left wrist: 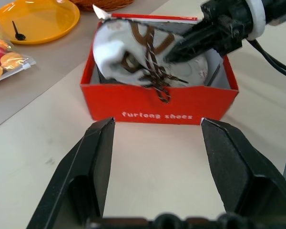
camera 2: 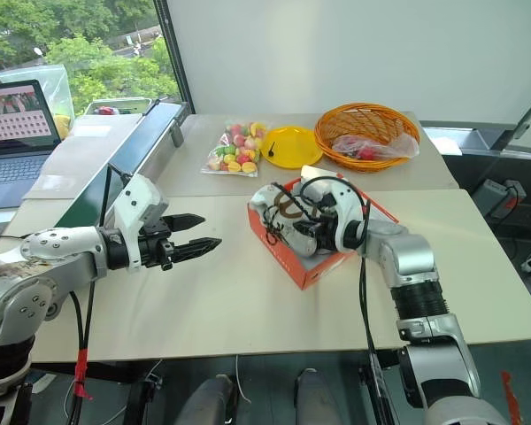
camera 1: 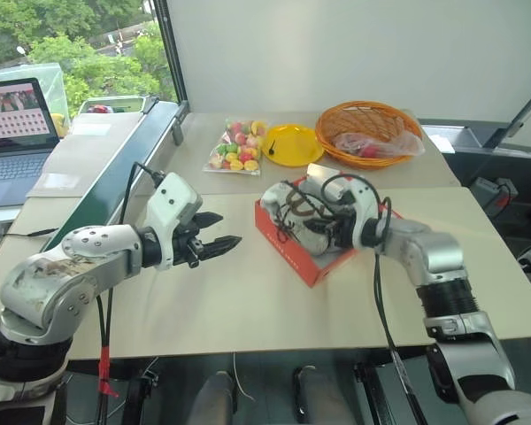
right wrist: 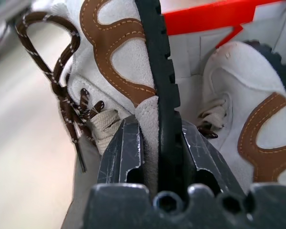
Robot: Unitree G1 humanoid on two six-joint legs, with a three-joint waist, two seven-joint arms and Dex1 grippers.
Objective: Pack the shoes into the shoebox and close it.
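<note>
Worktop [camera 1: 248, 301]: pale beige, two joined tops | Wall [camera 1: 354, 44]: plain white | Window [camera 1: 71, 44]: far left, daylight, green trees outside | Laptop [camera 1: 13, 133]: open, on a side desk at left | Floor: dark under the worktop

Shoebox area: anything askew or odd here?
Yes. One cream suede shoe, clamped by the right gripper, sits tilted across the red cardboard shoebox, its dark laces hanging over the front wall. The other shoe lies inside.

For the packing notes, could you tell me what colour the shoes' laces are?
Dark brown with pale flecks; the laces show best in the right wrist view.
</note>
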